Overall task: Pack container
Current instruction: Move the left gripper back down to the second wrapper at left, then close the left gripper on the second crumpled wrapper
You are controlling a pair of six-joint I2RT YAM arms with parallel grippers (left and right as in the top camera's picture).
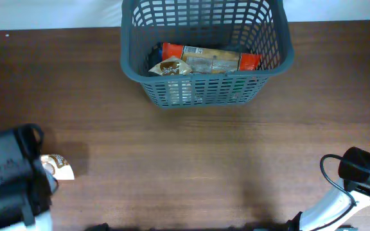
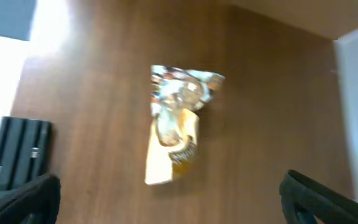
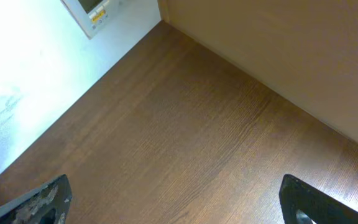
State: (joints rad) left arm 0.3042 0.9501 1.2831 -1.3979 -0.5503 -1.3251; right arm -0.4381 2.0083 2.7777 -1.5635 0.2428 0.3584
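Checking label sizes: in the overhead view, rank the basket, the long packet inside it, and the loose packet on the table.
1. basket
2. long packet
3. loose packet, though the left arm hides part of it, so its size is unsure

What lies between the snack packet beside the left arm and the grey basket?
Only bare table lies between packet and basket, seen in the overhead view.

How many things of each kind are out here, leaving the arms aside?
Basket: 1
Packets inside it, as far as shows: 2, a long packet and a small packet
Packets on the table: 1, a loose packet
Total: 4
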